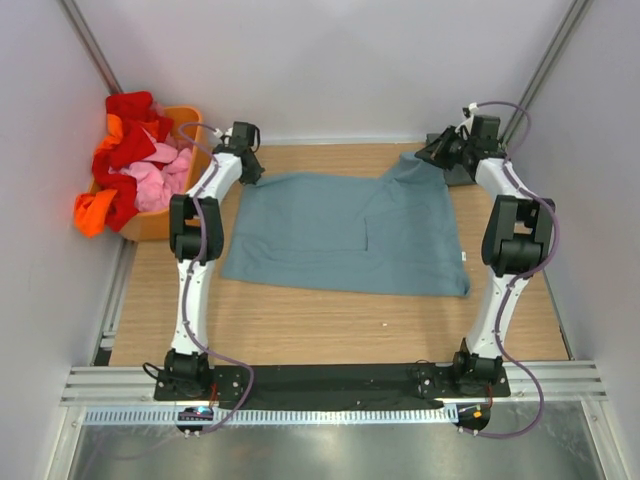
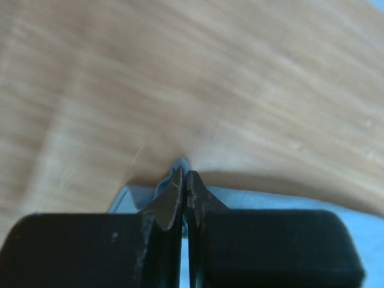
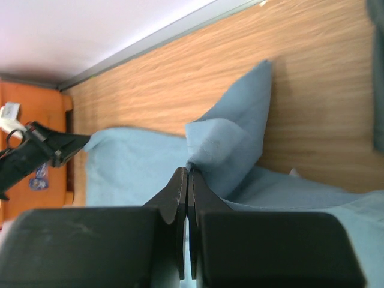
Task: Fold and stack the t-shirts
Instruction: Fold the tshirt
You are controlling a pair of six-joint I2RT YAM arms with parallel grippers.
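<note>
Wooden tabletop (image 1: 300,320): large blue-teal cloth t-shirt (image 1: 340,235) spread flat mid-table, long axis left–right.
Left gripper (image 2: 185,175) and right gripper (image 3: 188,173) each pinch a far corner, fingers closed on cloth (right corner lifted, peaked).

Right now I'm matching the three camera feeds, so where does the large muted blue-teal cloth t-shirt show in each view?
Top external: the large muted blue-teal cloth t-shirt lies spread across the middle of the light wooden table.
Left wrist: a corner, bottom centre, pinched in the left gripper, with cloth running along the bottom to the right edge.
Right wrist: a peaked fold at centre, pinched by the right gripper, with cloth spreading left and lower right.
Shared landmark: the wooden table top.
</note>
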